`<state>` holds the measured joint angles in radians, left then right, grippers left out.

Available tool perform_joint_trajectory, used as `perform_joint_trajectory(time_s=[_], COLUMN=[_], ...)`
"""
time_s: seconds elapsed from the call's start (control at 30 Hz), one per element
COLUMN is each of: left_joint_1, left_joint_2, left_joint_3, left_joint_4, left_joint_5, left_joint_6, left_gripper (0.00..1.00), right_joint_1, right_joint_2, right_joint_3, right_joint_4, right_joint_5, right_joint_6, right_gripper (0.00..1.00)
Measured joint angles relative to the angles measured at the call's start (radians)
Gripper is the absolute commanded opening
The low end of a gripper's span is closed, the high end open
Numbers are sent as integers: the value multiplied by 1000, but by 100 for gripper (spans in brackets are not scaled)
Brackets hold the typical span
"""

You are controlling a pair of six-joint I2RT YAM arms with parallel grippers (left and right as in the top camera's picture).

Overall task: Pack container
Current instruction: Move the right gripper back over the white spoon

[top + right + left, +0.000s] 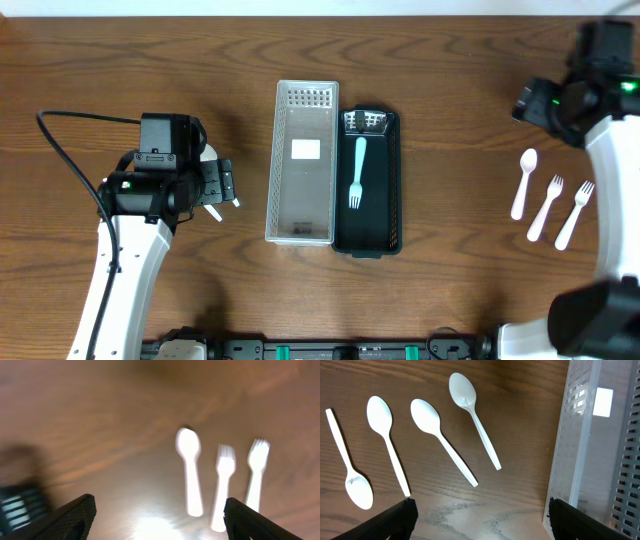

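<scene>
Lengthwise in the black container at the middle of the table, a white fork is shown, its long axis run from the far edge to the robot's edge and its tines pointed at the latter; a clear perforated tray is set just beside. The left gripper and the right gripper are both held wide, nothing between the fingers. Trouble is judged likeliest near the right edge, where a white spoon and two white forks are laid close together: a thin handle pinched flat off the wood could slip, or a neighbour be knocked askew.
</scene>
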<state>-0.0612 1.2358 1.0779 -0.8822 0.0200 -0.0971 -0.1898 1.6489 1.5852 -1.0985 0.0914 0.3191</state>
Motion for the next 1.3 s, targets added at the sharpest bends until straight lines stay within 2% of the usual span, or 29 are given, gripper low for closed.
perform_joint_trajectory(time_s=[0.1,0.27,0.67,0.93,1.0,1.1,1.3], left_joint_1=[0,0,0,0,0,0,0], left_joint_2=[0,0,0,0,0,0,0], left_joint_3=[0,0,0,0,0,0,0], left_joint_4=[0,0,0,0,0,0,0], left_joint_5=[0,0,0,0,0,0,0], left_joint_6=[0,0,0,0,0,0,0], left_gripper=[87,87,87,87,87,87,87], right_joint_1=[-99,-167,-159,-157,-157,-158,-157], right_joint_2=[69,185,389,417,417,417,417], right_joint_3=[-72,-163,-186,-185,-185,-185,-185], right_joint_4=[38,96,146,154,154,157,157], right_joint_5=[-29,-78,-122,-118,-117,-114,-114], right_joint_6=[-50,-98,-126,-128,-134,-149,-160], right_gripper=[86,83,84,84,79,66,50])
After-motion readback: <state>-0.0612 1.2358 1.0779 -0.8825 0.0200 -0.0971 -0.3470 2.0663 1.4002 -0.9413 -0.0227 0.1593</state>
